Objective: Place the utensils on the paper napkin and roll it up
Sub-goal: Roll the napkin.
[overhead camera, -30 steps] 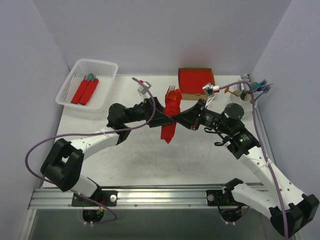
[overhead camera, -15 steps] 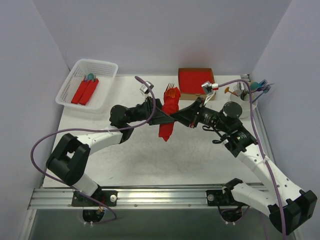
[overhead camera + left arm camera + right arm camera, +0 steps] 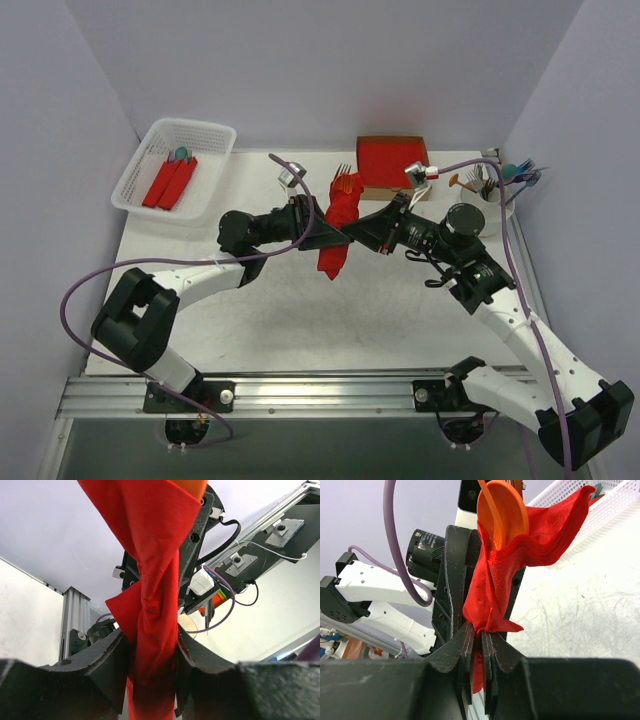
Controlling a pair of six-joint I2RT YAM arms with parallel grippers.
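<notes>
Right, the napkin (image 3: 339,230) is up in the air, rolled into a loose red bundle over the far middle of the surface (image 3: 300,310), and both arms have a hold of it.

The left fingers (image 3: 107,662) are pinching the roll from either side at its narrow waist, the paper filling the gap between them. The right fingers (image 3: 457,652) are pressed almost together, nipping the crumpled middle.

I'd judge this bundle light and floppy. The paper is thin, it creases under any squeeze, and it looks ready to tear or unwind. The utensils inside are the only stiff part, and smooth enough to slide out of the open end if it tips. The best hold is around the middle, where the paper wraps their handles, not on the loose flap.

The overhead view shows where everything sits: fork tips (image 3: 344,178) poking from the far end, and the basket (image 3: 135,185) at the far left corner. It hides the grip itself behind the arms. The wrist views show that, and the right one catches an orange spoon (image 3: 500,512) standing out of the roll's mouth.
</notes>
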